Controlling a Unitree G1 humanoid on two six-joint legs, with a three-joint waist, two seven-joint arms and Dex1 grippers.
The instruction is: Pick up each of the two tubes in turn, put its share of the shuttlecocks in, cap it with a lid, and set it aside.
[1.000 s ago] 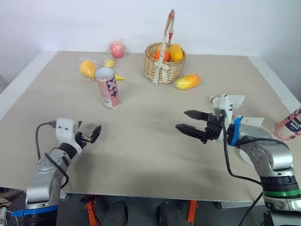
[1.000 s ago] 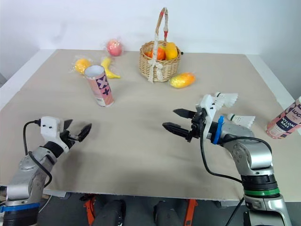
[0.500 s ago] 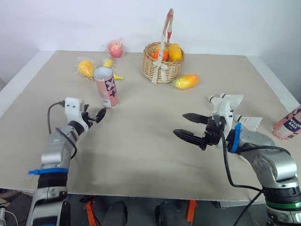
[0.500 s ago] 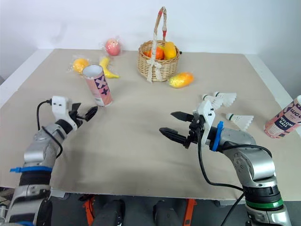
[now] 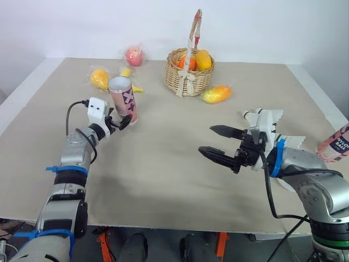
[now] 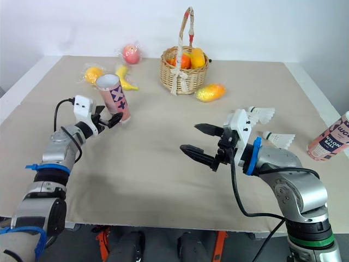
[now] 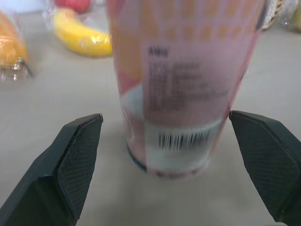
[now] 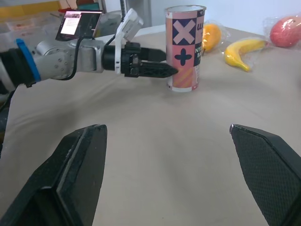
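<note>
1. So, left gripper (image 5: 121, 121) is spread wide, a finger on either side of the upright pink tube (image 5: 124, 99), toward the desk's (image 5: 163, 174) far-left corner.
2. Right gripper (image 5: 206, 139) is spread apart too, holding nothing.

table (image 5: 163, 164) — flat top w/ beige covering, white border along l. and r. sides. items directly on it:
- pink tube (image 5: 124, 101), upright, top open, l. of centre.
- orange fruit (image 5: 100, 79) in clear wrap, back l., just behind the tube.
- banana (image 6: 125, 81), wrapped, btwn. orange fruit and tube.
- red apple (image 5: 134, 56), wrapped, at the back edge.
- wicker basket (image 5: 189, 79) w/ tall handle, back centre, holding fruit.
- yellow-orange fruit (image 5: 216, 94), wrapped, just beside the basket on its r.
- shuttlecock no. 1 (image 6: 262, 114) and shuttlecock no. 2 (image 6: 279, 139) — lying on their sides, near each other, r. side.
- second pink tube (image 6: 330, 136), at the far r. edge.
</note>
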